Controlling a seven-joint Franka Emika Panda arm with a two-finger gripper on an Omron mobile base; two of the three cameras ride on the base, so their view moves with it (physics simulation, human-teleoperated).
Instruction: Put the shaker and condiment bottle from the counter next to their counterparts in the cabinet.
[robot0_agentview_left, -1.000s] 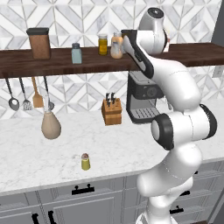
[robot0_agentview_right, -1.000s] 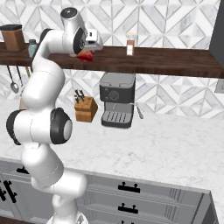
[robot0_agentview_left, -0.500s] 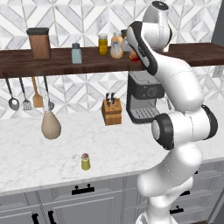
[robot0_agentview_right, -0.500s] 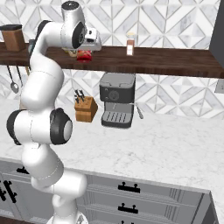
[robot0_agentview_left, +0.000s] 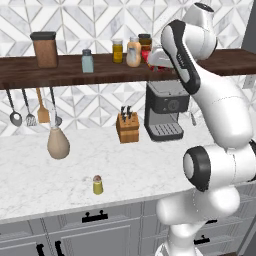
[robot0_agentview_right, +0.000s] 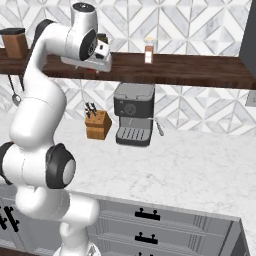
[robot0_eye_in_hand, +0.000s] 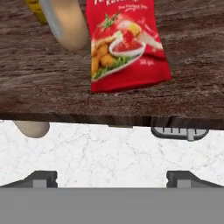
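A: Since a second ago the hand has pulled back from the shelf; red packet stays on the board, out of the fingers.

B: Left base view?

A: Shaker (robot0_agentview_left: 98, 185) stands on the counter (robot0_agentview_left: 45, 180) near the front edge, well apart from the arm. On the shelf (robot0_agentview_left: 65, 74): brown canister (robot0_agentview_left: 44, 49), blue-grey shaker (robot0_agentview_left: 87, 61), yellow jar (robot0_agentview_left: 117, 51), cream-orange bottle (robot0_agentview_left: 133, 52). A bit of the red packet (robot0_agentview_left: 148, 56) shows just beside the cream one, mostly hidden by the arm. Knife block (robot0_agentview_left: 128, 128) and coffee machine (robot0_agentview_left: 163, 110) sit below.

B: Right base view?

A: Hand sits at the shelf's front edge; fingers blocked by the wrist. White-capped slim bottle (robot0_agentview_right: 148, 50) stands farther right on the shelf.

B: Hand view?

A: Red packet (robot0_eye_in_hand: 124, 43) lies flat on the wood, label up, touching nothing of the hand. Fingers (robot0_eye_in_hand: 112, 178) are apart, holding nothing, tips over the counter below.
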